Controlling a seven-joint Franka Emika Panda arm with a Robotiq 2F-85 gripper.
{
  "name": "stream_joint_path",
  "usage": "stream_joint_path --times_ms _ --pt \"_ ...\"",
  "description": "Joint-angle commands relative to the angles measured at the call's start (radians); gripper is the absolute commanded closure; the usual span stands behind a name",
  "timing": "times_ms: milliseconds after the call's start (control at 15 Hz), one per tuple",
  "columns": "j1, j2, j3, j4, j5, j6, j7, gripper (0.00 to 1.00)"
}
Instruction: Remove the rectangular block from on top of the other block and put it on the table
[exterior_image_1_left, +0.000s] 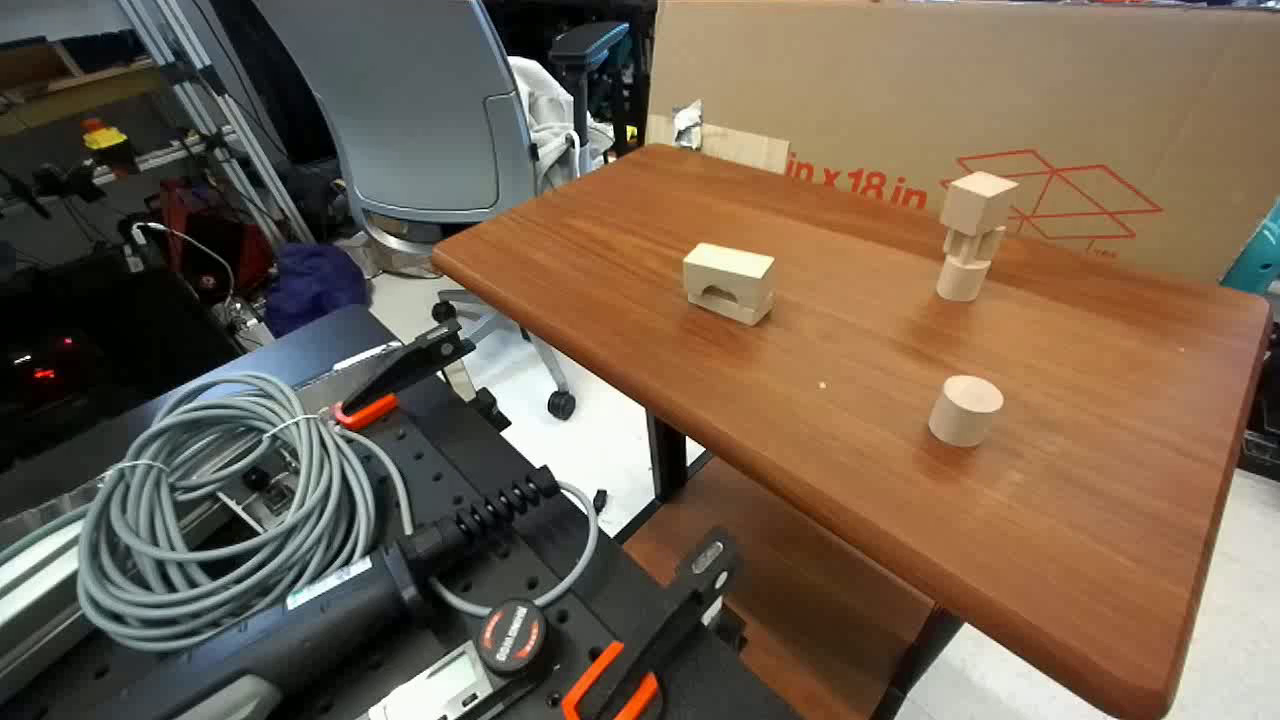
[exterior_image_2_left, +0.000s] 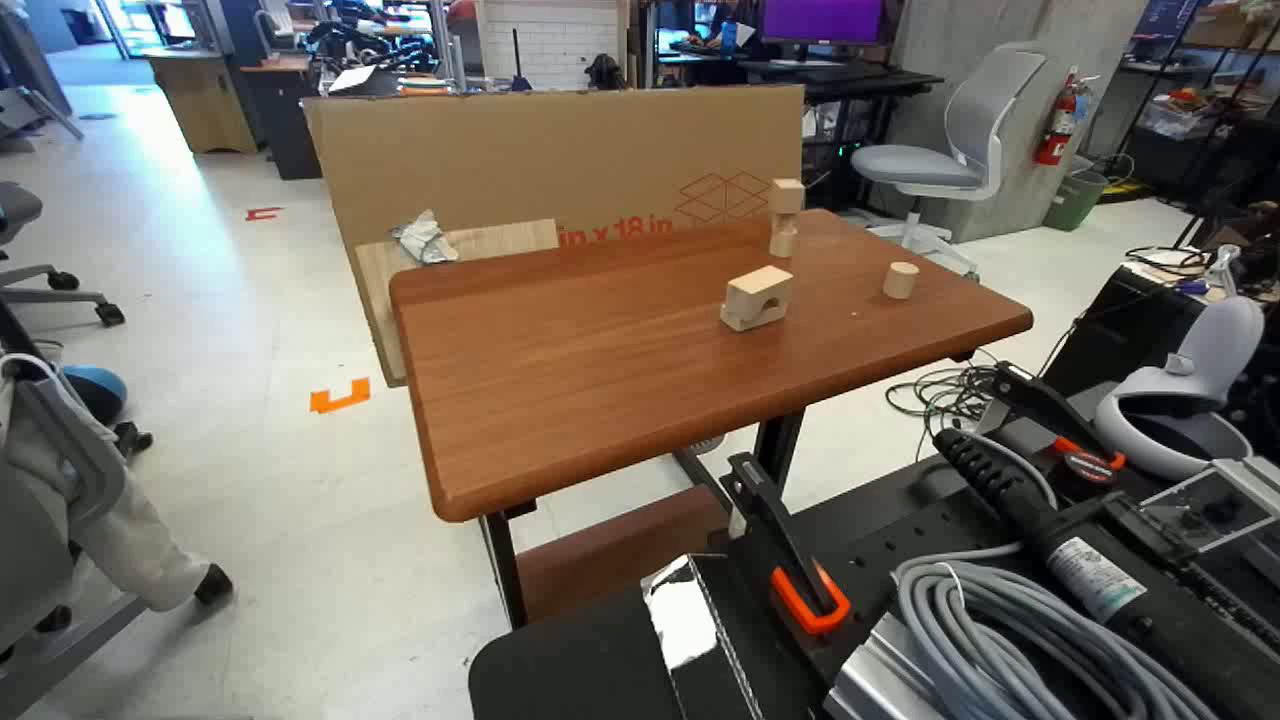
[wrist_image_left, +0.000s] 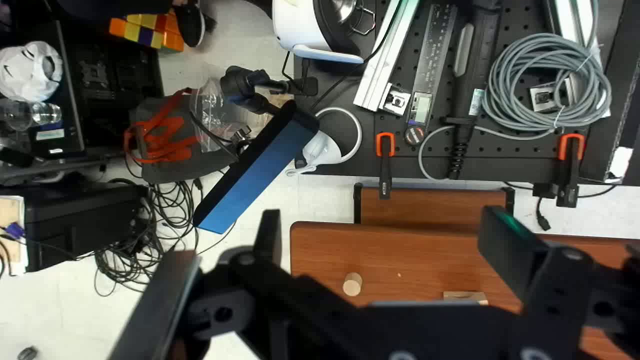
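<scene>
The rectangular block (exterior_image_1_left: 728, 266) is pale wood with an arched notch in its underside. It lies on the other block (exterior_image_1_left: 728, 311), a thin flat slab, on the reddish-brown table (exterior_image_1_left: 850, 480). In an exterior view the rectangular block (exterior_image_2_left: 756, 284) likewise sits on the other block (exterior_image_2_left: 760, 320), on the table (exterior_image_2_left: 560, 360). In the wrist view my gripper (wrist_image_left: 387, 235) is open, with nothing between its fingers, high above the table. The stacked blocks (wrist_image_left: 462, 296) show there partly hidden behind the gripper body. The gripper is out of both exterior views.
A short wooden cylinder (exterior_image_1_left: 965, 410) stands on the table. A tall stacked wooden piece (exterior_image_1_left: 978, 205) stands near the far edge, before a large cardboard sheet (exterior_image_1_left: 850, 80). A black bench with clamps and a coiled cable (exterior_image_1_left: 240, 510) adjoins the table's near side.
</scene>
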Motion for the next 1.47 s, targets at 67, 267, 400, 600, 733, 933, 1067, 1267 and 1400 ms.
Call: stream_joint_path --times_ms 67,267,400,600,733,933,1067,1267,1400 --pt "0.032 0.001 -0.021 0.005 -0.012 -0.007 0.015 0.00" --pt "0.033 0.008 -0.021 0.003 -0.016 -0.003 0.016 0.00" --pt "0.035 0.023 -0.024 -0.006 -0.016 0.026 0.034 0.00" --pt "0.035 0.060 -0.027 -0.017 -0.011 0.072 0.057 0.00" --pt "0.033 0.095 -0.025 -0.040 -0.010 0.132 0.082 0.00" --pt "0.038 0.148 -0.027 -0.095 -0.001 0.280 0.098 0.00" --pt "0.044 0.191 -0.028 -0.123 0.014 0.384 0.089 0.00" --pt "0.053 0.280 -0.016 -0.142 0.015 0.505 0.085 0.00" --pt "0.063 0.337 -0.014 -0.149 0.022 0.577 0.078 0.00"
